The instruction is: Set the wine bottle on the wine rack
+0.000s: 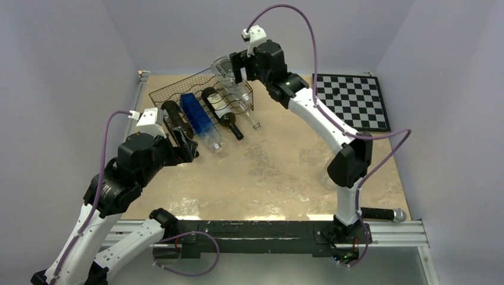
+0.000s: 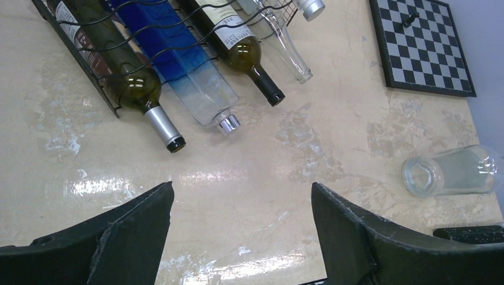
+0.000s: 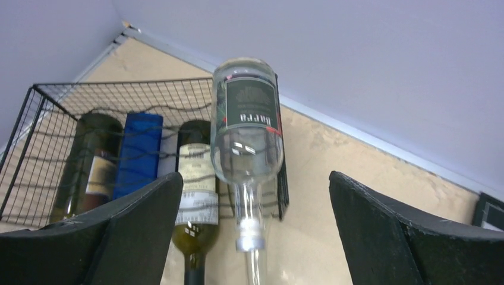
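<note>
The black wire-mesh wine rack (image 1: 172, 89) stands at the back left, holding a dark green bottle (image 1: 173, 116), a blue bottle (image 1: 199, 119), a white-labelled dark bottle (image 1: 221, 110) and a clear bottle (image 1: 248, 113). A clear wine bottle with a dark label (image 3: 246, 130) lies on the rack's upper tier (image 3: 65, 107), its neck toward the right wrist camera; it also shows in the top view (image 1: 226, 72). My right gripper (image 3: 254, 175) is open, its fingers standing apart in the air, clear of that bottle. My left gripper (image 2: 242, 185) is open and empty over the table in front of the rack (image 2: 77, 53).
A chessboard (image 1: 353, 101) lies at the back right. A clear bottle (image 2: 451, 172) lies on its side on the table near the right arm. A black handle-like object (image 1: 383, 214) lies at the near right edge. Bottle necks (image 2: 160, 127) stick out of the rack's front.
</note>
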You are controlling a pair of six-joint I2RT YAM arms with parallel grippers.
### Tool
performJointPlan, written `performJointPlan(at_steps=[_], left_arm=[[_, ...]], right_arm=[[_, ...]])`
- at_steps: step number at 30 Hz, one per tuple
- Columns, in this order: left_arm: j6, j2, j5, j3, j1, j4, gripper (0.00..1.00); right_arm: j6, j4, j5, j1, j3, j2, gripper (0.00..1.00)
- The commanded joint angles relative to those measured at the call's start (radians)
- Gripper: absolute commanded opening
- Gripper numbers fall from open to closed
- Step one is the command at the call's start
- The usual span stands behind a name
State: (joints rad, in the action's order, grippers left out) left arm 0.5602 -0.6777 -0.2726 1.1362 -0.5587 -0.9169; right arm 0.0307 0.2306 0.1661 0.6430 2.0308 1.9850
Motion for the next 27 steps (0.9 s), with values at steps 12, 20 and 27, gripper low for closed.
performJointPlan(at_steps=[12, 20, 27], left_arm=[[-0.087, -0.047, 0.121, -0.011, 0.003, 0.291, 0.91], [-0.098, -0.150, 0.250, -0.012, 0.002, 0.421, 0.91], [-0.086, -0.176, 0.333, -0.051, 0.002, 0.502, 0.91]], right_arm=[[0.063, 0.749, 0.237, -0.108, -0.213, -0.575, 0.94], [0.213, 0.972, 0.217, -0.298, -0.453, -0.791, 0.96], [0.308, 1.017, 0.116, -0.420, -0.638, -0.894, 0.92]])
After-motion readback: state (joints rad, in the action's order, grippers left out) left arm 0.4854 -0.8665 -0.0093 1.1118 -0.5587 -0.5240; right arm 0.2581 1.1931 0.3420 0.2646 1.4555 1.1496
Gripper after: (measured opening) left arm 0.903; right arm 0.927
